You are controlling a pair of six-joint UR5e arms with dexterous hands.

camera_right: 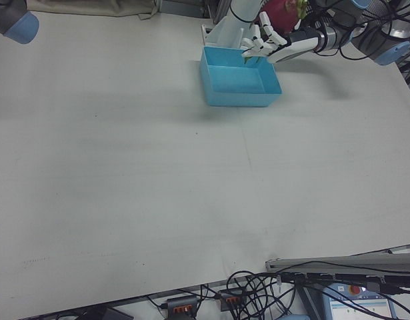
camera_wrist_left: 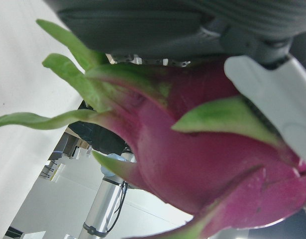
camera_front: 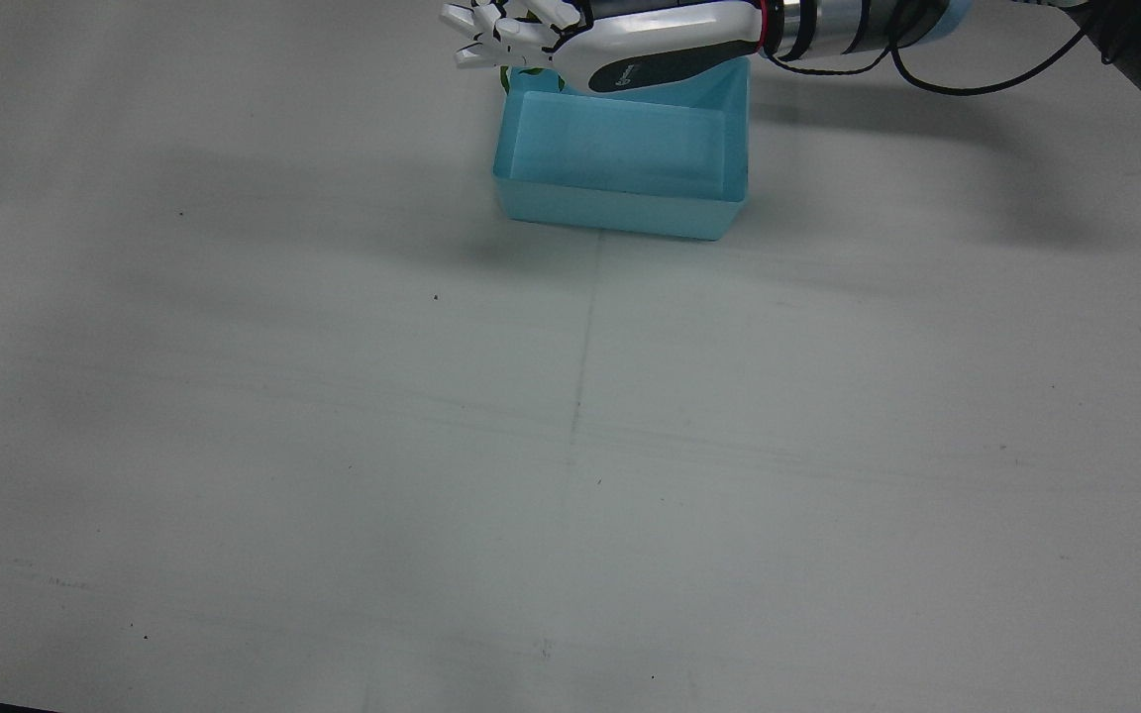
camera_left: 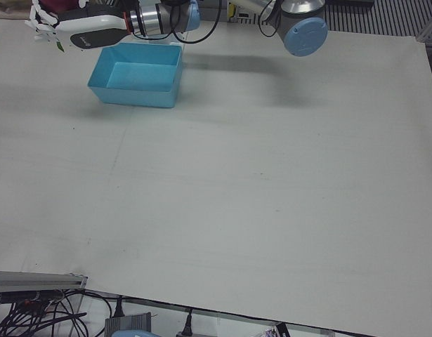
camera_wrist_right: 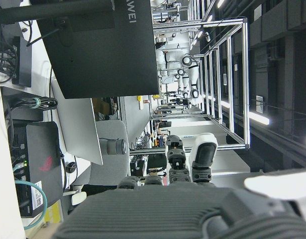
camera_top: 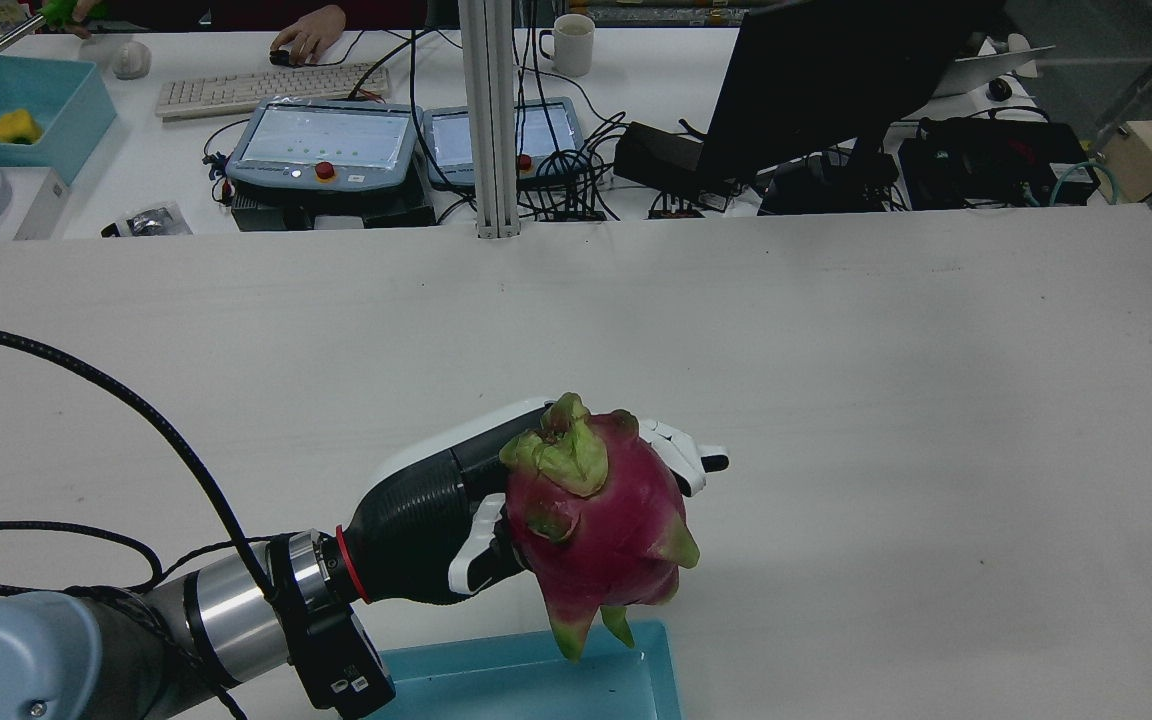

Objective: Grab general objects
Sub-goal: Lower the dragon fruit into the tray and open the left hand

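Note:
A magenta dragon fruit point(camera_top: 601, 530) with green scales hangs in the air, and my left hand point(camera_top: 456, 520) is shut on it from the side. The fruit's tips hover over the right corner of the light blue bin point(camera_top: 536, 690). From the front, the same left hand point(camera_front: 610, 45) reaches across the bin's point(camera_front: 620, 208) far rim, and the bin holds nothing. The fruit point(camera_wrist_left: 207, 149) fills the left hand view. My right hand point(camera_wrist_right: 182, 189) shows only in its own view, fingers extended and apart with nothing in them.
The white table point(camera_front: 570, 446) spreads wide in front of the bin. The right arm's blue elbow point(camera_right: 11, 20) sits at the table's far corner. Beyond the table stand a monitor point(camera_top: 836, 90), teach pendants point(camera_top: 326, 140) and another teal bin point(camera_top: 6, 110).

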